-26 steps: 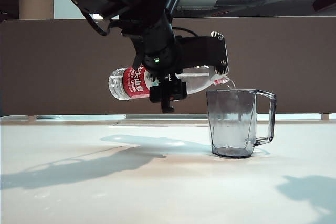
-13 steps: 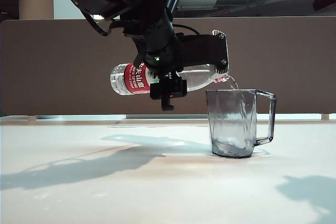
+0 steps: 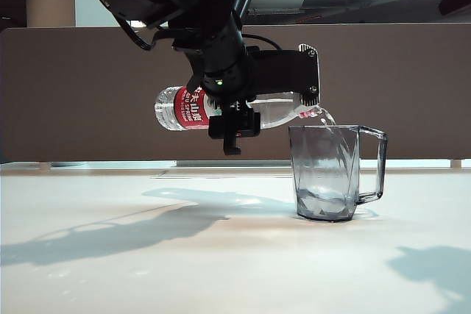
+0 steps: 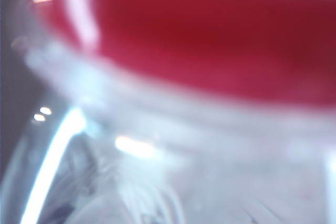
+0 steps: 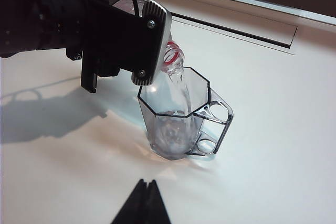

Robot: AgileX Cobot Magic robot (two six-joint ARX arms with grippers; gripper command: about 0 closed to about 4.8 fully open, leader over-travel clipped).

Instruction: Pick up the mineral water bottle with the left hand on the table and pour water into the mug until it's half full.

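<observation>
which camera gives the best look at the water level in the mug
The exterior view: side-on, the mug shows only shallow water at its bottom. The right wrist view looks down into it; the left wrist view shows only blurred bottle.

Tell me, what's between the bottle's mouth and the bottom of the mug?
A thin stream of water falls from the mineral water bottle, held by the left hand, into the mug. The right wrist view shows it best.
</observation>
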